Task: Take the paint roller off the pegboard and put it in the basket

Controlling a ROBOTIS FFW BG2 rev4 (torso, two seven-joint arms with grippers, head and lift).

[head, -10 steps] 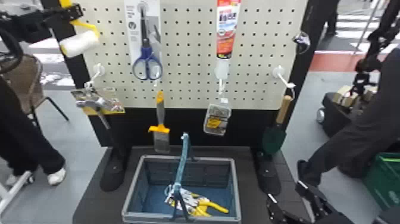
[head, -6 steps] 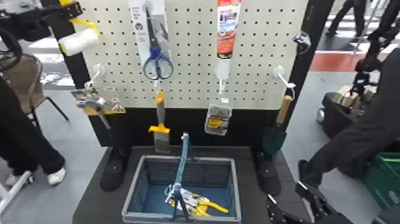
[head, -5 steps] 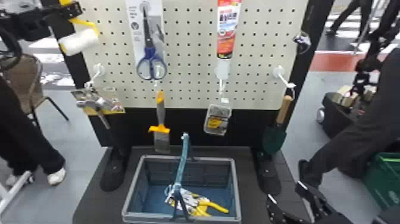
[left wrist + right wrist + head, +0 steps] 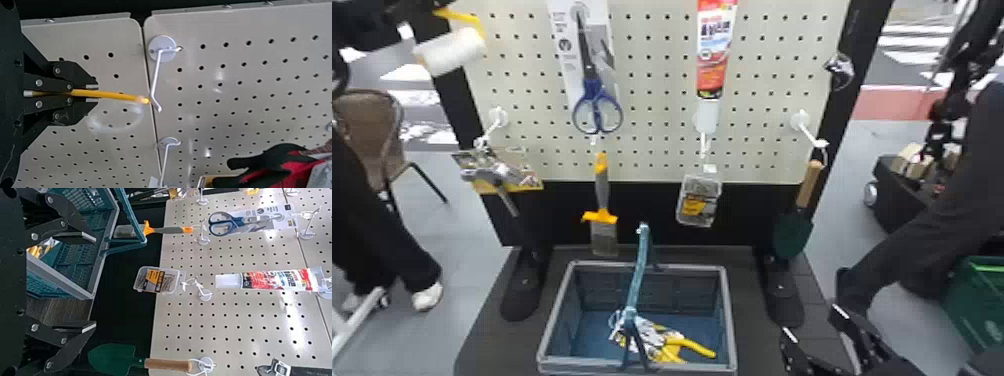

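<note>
In the head view my left gripper (image 4: 432, 7) is at the upper left, in front of the pegboard (image 4: 662, 75). The paint roller's yellow frame (image 4: 463, 19) and white sleeve (image 4: 449, 50) hang just below it. The left wrist view has the left gripper (image 4: 96, 94) shut on the roller's yellow part (image 4: 117, 95), whose end lies close beside a bare hook (image 4: 156, 78); touching or not, I cannot tell. My right gripper (image 4: 814, 324) stays low at the right, outside the basket (image 4: 732, 320). Seen from its wrist, the right gripper (image 4: 95, 282) is open and holds nothing.
Scissors (image 4: 597, 107), a hammer (image 4: 507, 197), a brush (image 4: 602, 190), a nail box (image 4: 699, 200), a red tube (image 4: 716, 55) and a trowel (image 4: 793, 232) hang on the board. Yellow-handled pliers (image 4: 689, 345) lie inside the basket, under its raised handle (image 4: 639, 270).
The left gripper and the paint roller have shifted up and to the left in the head view. The hanging scissors are swinging. The right arm has kept still.
</note>
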